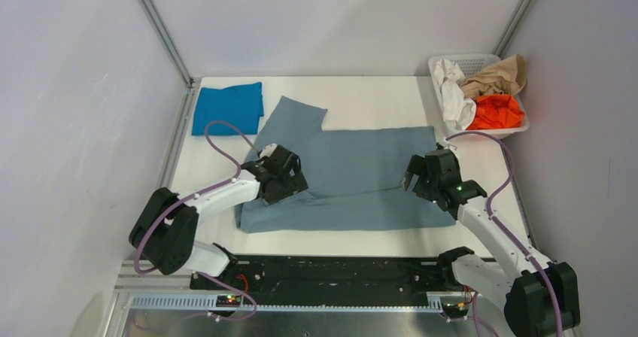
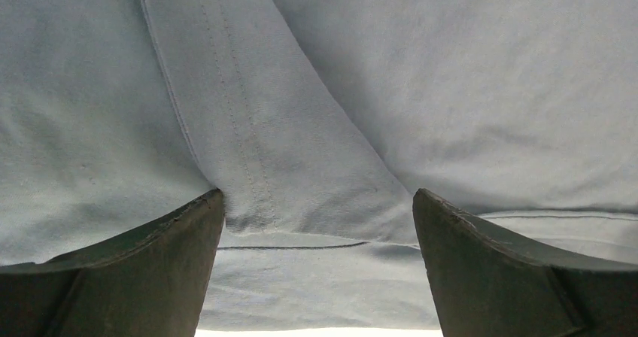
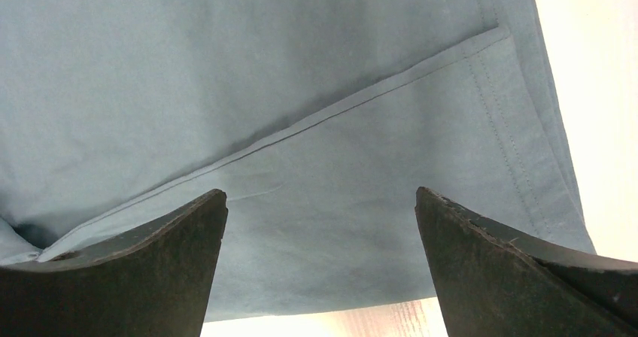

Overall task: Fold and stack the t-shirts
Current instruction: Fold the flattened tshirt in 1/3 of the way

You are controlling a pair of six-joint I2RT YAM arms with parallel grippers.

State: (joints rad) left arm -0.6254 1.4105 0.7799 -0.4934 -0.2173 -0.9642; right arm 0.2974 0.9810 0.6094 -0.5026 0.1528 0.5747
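t-shirt [image 1: 369, 164] hem near table [image 1: 338, 244] edge

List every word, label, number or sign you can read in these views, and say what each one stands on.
No text can be read in any view.
The grey-blue t-shirt shows only plain cloth and stitched hems.
The folded blue t-shirt is plain.
The white basket has no lettering that can be made out.

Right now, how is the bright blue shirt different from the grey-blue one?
The bright blue shirt is folded small; the grey-blue shirt lies spread wide, partly folded. The bright blue shirt sits far left; the grey-blue shirt fills the middle. Both lie flat on the table.
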